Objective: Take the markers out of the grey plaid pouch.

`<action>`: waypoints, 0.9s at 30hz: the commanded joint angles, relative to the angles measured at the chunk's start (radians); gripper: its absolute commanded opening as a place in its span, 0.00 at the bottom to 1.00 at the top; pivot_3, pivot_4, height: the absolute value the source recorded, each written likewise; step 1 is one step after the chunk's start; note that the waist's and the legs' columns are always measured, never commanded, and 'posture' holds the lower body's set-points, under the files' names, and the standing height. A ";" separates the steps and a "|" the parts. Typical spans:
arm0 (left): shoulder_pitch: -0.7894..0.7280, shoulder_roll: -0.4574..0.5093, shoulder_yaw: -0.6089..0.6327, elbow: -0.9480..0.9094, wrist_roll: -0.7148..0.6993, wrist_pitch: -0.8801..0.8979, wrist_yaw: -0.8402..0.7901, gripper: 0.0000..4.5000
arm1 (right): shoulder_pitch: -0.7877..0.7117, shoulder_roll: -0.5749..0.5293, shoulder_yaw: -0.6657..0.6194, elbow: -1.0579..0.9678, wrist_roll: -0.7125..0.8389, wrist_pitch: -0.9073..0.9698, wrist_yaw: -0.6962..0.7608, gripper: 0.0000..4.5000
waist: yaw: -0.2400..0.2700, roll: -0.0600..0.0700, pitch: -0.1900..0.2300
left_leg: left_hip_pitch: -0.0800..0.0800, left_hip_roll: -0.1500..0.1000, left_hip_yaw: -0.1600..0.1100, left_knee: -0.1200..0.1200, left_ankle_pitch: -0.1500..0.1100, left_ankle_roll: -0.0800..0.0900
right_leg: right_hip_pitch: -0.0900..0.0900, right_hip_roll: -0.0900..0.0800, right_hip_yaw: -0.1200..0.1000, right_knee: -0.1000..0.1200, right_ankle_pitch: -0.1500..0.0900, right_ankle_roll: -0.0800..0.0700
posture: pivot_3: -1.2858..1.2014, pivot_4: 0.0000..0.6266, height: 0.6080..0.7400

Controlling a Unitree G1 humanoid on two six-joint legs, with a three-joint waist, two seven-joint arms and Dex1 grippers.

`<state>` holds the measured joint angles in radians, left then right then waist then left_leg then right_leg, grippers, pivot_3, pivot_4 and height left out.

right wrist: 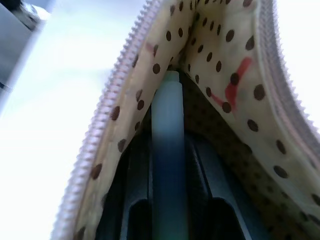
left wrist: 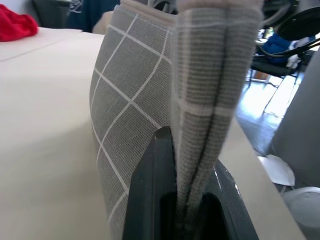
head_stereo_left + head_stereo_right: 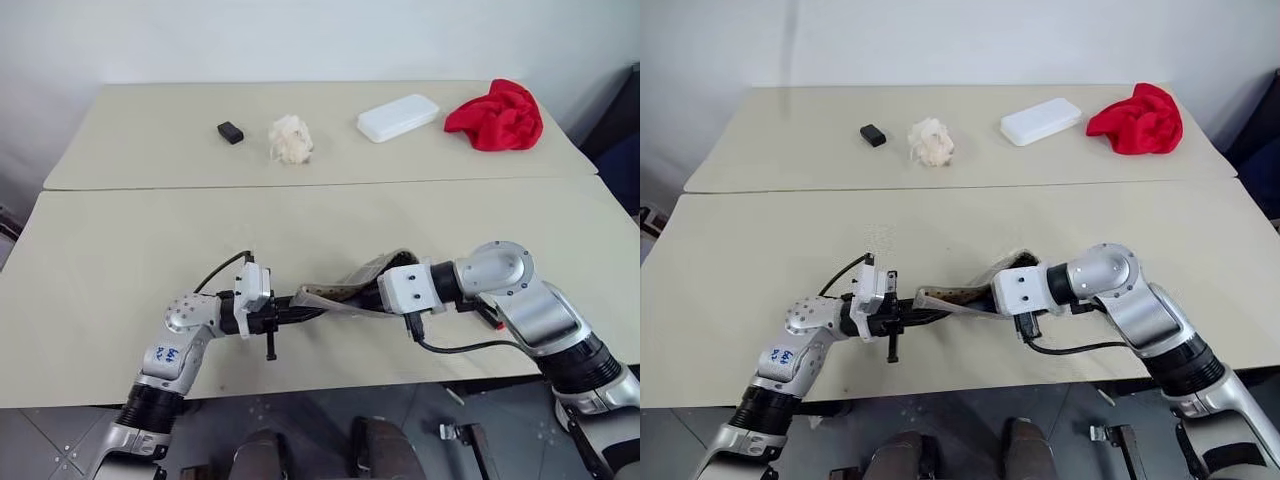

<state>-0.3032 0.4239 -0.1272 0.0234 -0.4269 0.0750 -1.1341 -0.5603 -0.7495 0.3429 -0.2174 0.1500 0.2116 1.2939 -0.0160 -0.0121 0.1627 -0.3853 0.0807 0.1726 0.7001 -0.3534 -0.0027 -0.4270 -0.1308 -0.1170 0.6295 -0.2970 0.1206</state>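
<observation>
Left hand (image 2: 187, 200) is clamped tight on one end of the grey plaid pouch (image 3: 345, 288), the fabric pinched flat between its black fingers (image 2: 150, 190), and it's holding that end up just off the near tabletop (image 3: 120, 290). Across from it, the right hand (image 1: 167, 200) is buried in the pouch's open mouth, and look at that: in the right wrist view a pale blue-green marker (image 1: 167, 145) sits squarely between its fingers, polka-dot lining and zip teeth arching over it. The fingers are narrowed around the barrel, so that reads as a grip on the marker, though how firm it is I can't say.

So the pouch hangs stretched between the two hands, over the front middle of the near tabletop, sagging a little in between. This looks like the extraction step itself: marker caught, not yet out. Whether more markers lie deeper in is hidden by the lining.

Next move, by my reckoning: the right hand draws back along the line of the pouch while the left keeps its end anchored, so the fabric doesn't simply follow. The zip edge is close on both sides and could snag.

Further out, on the far tabletop: a small black block (image 3: 230, 132), a cream fluffy wad (image 3: 291, 139), a white case (image 3: 398, 118) and a red cloth (image 3: 497, 115), all well apart from the action.
</observation>
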 commanded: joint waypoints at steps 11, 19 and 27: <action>-0.041 -0.007 0.133 -0.021 -0.171 0.222 0.071 0.00 | -0.117 0.077 0.027 0.295 -0.270 -0.597 -0.198 0.11 | -0.006 0.000 0.000 | 0.000 0.000 0.000 0.000 0.000 0.000 | 0.000 0.000 0.000 0.001 0.000 0.000 | 0.52 0.24 1.00; -0.033 0.028 0.159 -0.092 -0.295 0.478 0.076 0.00 | -0.189 0.096 0.010 0.367 -0.459 -0.470 -0.400 0.11 | -0.015 0.001 0.000 | 0.000 0.001 0.000 0.000 0.000 -0.001 | -0.001 0.001 0.000 0.002 0.000 0.000 | 0.52 0.24 1.00; -0.037 0.013 0.183 -0.107 -0.287 0.497 0.107 0.00 | -0.112 0.099 -0.045 0.203 0.024 -0.357 -0.059 0.11 | -0.005 0.001 0.001 | 0.000 0.000 -0.001 0.000 0.000 0.000 | 0.001 0.000 0.000 0.000 0.000 0.000 | 0.52 0.24 1.00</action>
<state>-0.3381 0.4448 0.0306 -0.0357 -0.6829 0.5828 -1.0282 -0.6759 -0.6483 0.3398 0.0311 0.0519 -0.1801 1.1734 -0.0213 -0.0116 0.1633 -0.3852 0.0810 0.1717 0.7001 -0.3532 -0.0031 -0.4261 -0.1303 -0.1172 0.6295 -0.2970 0.1206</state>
